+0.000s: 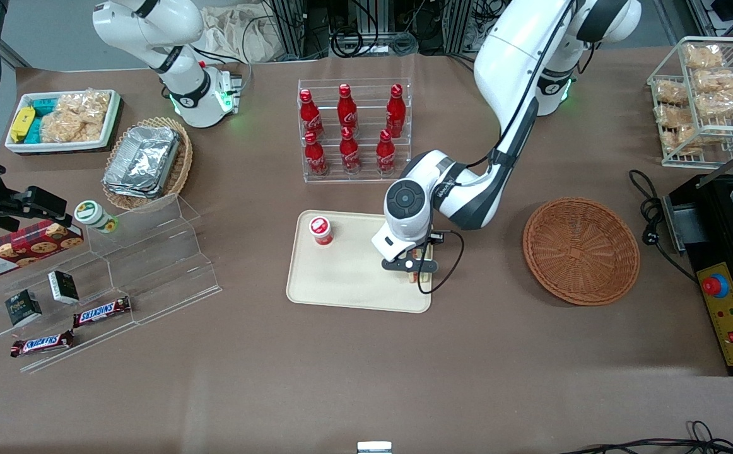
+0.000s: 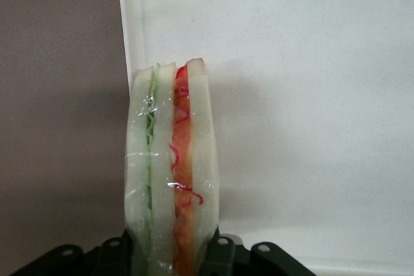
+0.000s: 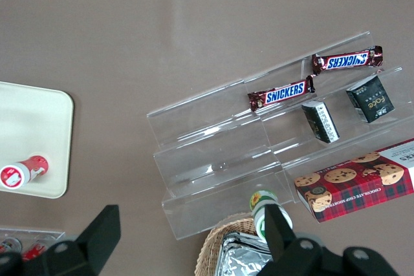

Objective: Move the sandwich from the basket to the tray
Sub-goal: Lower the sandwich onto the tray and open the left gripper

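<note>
1. I am letting go of the sandwich (image 2: 171,172) on edge, my gripper (image 1: 414,268) opening from its bread faces, the green and red filling showing between them.
2. Under my gripper is lying the tray (image 1: 347,277), near its corner.
3. A red-capped cup (image 1: 320,230) is standing on the tray.
4. The basket (image 1: 581,250) is sitting well apart.
</note>
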Robot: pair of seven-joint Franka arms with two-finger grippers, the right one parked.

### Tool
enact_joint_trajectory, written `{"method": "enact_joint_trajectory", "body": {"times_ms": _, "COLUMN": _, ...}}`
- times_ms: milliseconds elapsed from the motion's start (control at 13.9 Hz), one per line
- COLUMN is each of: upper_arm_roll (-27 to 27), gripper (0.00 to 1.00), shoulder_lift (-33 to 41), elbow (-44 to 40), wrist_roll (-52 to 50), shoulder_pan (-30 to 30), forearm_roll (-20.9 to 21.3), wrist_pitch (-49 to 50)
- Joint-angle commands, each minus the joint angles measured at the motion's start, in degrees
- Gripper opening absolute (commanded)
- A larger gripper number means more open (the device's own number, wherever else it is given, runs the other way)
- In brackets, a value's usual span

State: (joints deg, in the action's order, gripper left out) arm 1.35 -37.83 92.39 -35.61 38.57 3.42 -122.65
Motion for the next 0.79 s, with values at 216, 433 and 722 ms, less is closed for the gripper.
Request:
{"method": "enact_joint_trajectory", "body": {"times_ms": 216, "upper_arm_roll": -1.1, "gripper": 1.0, "shoulder_lift": 3.3, "elbow": -3.9, "wrist_roll": -1.2, "shoulder_pan": -0.3, "forearm_roll": 0.3, "wrist_pitch": 1.4}}
{"method": "enact_joint_trajectory", "body": {"times_ms": 433, "upper_arm_roll": -1.2, "gripper": 1.0, "shoulder_lift": 9.4, "elbow": -3.4, "wrist_roll": -5.2, "shoulder_pan": -3.7, "forearm_roll": 0.0, "wrist_pitch": 5.2}}
{"method": "enact_joint_trajectory", "body": {"times_ms": 722, "upper_arm_roll": -1.1, "gripper": 1.0, "shoulder_lift": 18.8, "elbow": -2.9, "wrist_roll": -6.1, "shoulder_pan": -11.7, "forearm_roll": 0.3, "wrist_pitch": 12.9}}
